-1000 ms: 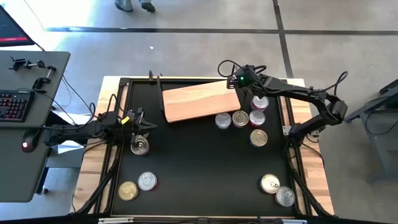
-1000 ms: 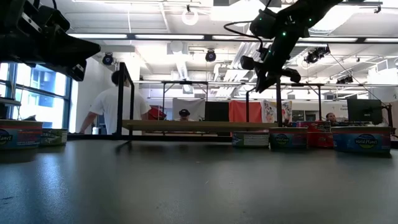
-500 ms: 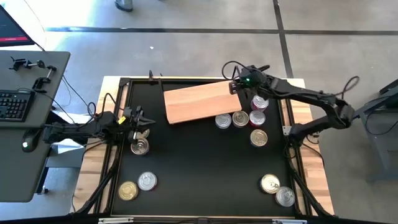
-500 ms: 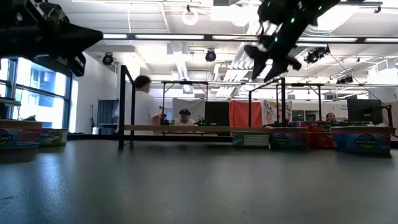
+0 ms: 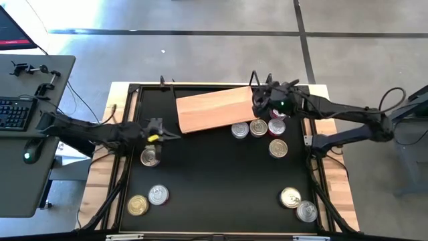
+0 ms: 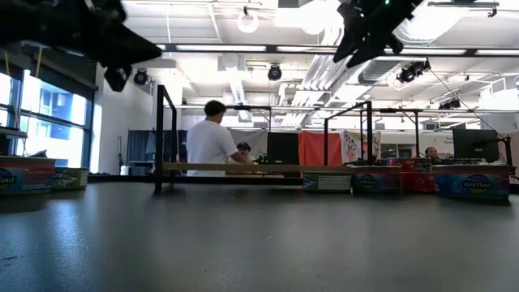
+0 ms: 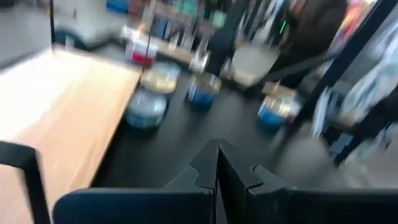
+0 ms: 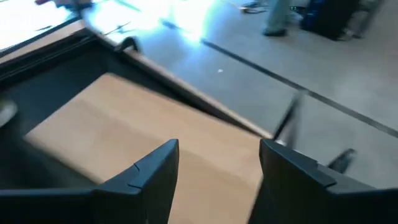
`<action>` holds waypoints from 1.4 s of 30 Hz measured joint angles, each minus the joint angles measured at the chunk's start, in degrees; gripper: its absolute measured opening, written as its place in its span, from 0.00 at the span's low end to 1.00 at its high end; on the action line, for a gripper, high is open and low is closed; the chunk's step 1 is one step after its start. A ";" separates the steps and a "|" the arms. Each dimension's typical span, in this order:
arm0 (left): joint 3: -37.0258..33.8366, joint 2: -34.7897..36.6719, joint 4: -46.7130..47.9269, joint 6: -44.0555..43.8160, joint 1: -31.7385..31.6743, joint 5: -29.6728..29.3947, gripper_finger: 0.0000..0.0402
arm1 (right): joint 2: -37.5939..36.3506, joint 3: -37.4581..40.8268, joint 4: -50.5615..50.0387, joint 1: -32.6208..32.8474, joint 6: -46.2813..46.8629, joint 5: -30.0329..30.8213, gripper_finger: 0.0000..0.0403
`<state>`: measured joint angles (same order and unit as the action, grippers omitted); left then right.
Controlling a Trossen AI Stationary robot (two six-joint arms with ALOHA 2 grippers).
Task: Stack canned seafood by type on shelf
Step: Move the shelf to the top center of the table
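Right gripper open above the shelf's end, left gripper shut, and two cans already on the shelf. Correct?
Not quite: the shelf carries no cans, as the high view shows. The right gripper does hang open above its end, and the left gripper is shut.

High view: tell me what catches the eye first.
The light wooden shelf lies bare at the back of the black table, with the right gripper open over its right end. Five cans cluster just in front of it, while the left gripper, shut, hangs above a lone can at the left.
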<state>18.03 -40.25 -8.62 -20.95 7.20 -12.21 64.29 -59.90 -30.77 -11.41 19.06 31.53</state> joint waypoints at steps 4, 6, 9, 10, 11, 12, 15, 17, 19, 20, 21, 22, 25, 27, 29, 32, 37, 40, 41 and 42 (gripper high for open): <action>5.44 -8.54 7.49 0.04 0.53 -3.11 0.00 | 0.70 1.87 1.14 7.76 2.26 0.93 0.54; 7.20 -11.85 10.54 0.02 0.28 -6.66 0.00 | 1.19 3.98 2.39 12.13 3.30 1.92 0.54; 8.58 -14.95 13.94 0.06 -0.73 -12.40 0.00 | 1.25 7.51 5.63 19.09 6.13 5.27 0.54; 8.92 -15.59 14.91 0.17 -1.26 -13.69 0.00 | 1.29 8.72 6.85 21.52 6.96 6.30 0.54; 9.11 -16.07 16.02 0.83 -1.89 -14.76 0.00 | 1.36 9.99 7.66 23.71 7.72 7.28 0.54; 9.22 -16.42 16.84 2.03 -2.61 -15.55 0.00 | 1.40 11.29 9.13 25.76 7.96 8.27 0.54; 9.30 -16.76 18.27 6.71 -5.59 -17.68 0.00 | 1.40 15.89 16.01 31.15 7.90 10.51 0.54; 9.32 -16.78 18.56 9.72 -8.16 -18.49 0.00 | 1.47 19.14 20.75 33.66 7.92 10.62 0.54; 9.32 -16.78 18.54 12.49 -11.29 -19.04 0.00 | 1.48 22.11 25.62 35.67 8.02 10.62 0.54; 9.32 -16.78 18.52 13.74 -12.92 -19.17 0.00 | 1.47 23.46 27.78 36.61 8.05 10.61 0.54; 9.32 -16.78 18.54 15.02 -14.52 -19.18 0.00 | 1.46 24.81 30.00 37.39 8.03 10.62 0.54; 9.32 -16.78 18.56 16.36 -16.21 -19.06 0.00 | 1.46 26.03 32.38 38.08 8.01 10.60 0.54; 9.32 -17.10 18.56 19.18 -20.77 -18.99 0.00 | 1.46 28.79 38.36 39.61 7.99 10.63 0.54; 9.34 -17.48 18.54 20.43 -23.10 -18.08 0.00 | 1.46 29.95 40.34 40.31 8.01 11.01 0.54; 9.35 -18.08 18.36 21.83 -25.01 -15.89 0.00 | 1.46 30.27 40.46 40.81 8.52 12.00 0.54; 9.37 -18.85 18.21 23.16 -27.04 -13.21 0.00 | 1.44 30.53 40.31 41.40 9.41 13.83 0.54; 9.32 -18.43 18.47 20.83 -26.82 -11.42 0.00 | 1.44 30.53 40.42 41.63 9.41 14.34 0.54; 9.30 -16.97 18.45 18.12 -25.17 -11.78 0.00 | 1.44 30.53 40.38 41.73 9.15 14.34 0.54; 9.30 -16.53 18.30 17.19 -24.50 -11.72 0.00 | 1.44 30.53 40.34 41.75 9.04 14.35 0.54; 9.30 -16.00 18.29 16.42 -23.97 -11.46 0.00 | 1.44 30.53 40.35 41.77 8.96 14.34 0.54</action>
<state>27.33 -56.25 9.67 -4.53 -16.77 -23.67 65.73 -29.36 9.58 30.36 28.02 45.87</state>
